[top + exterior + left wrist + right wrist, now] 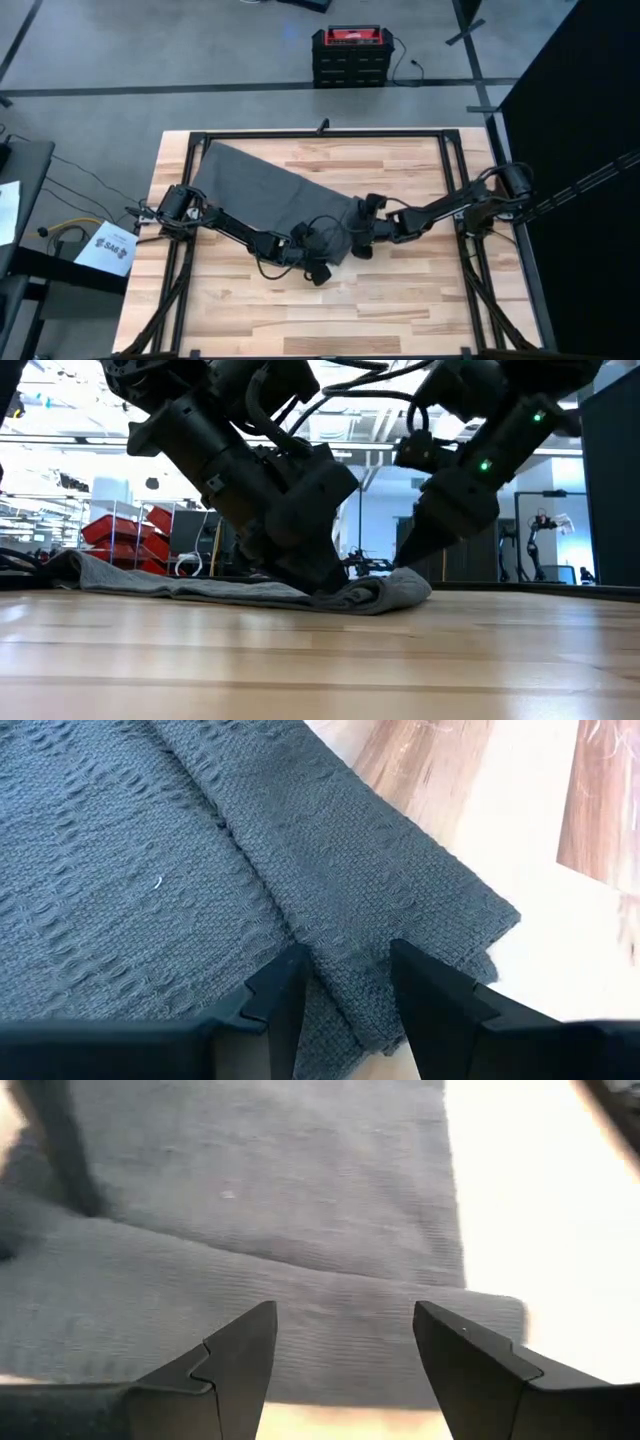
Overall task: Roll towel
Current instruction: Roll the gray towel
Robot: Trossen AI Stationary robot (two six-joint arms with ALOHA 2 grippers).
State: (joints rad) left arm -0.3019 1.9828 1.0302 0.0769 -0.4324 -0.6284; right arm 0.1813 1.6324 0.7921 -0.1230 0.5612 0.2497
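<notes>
The dark grey towel (pixel 260 190) lies slanting across the wooden table, from the far left corner toward the middle. Its near-right end is folded over into a thick rounded edge (pixel 395 592). My left gripper (pixel 318 265) reaches in from the left and is down on that end, shut on a ridge of cloth (pixel 345 995). My right gripper (pixel 360 232) comes from the right and stands open over the folded edge (pixel 345 1330), one finger on either side of a stretch of it. My left gripper pinches a raised fold of the towel (pixel 350 960) between its two fingers, close to the towel's near-right corner. The fingers slant down from the table's left side. The towel stays flat on the table around the pinch. My right gripper: I cannot tell whether its fingertips (pixel 408 563) touch the folded edge.
A black metal frame (pixel 320 133) runs around the table's edges. Bare wood (pixel 400 300) lies toward the near and right sides. A red and black box (pixel 350 55) stands on the floor beyond the far edge.
</notes>
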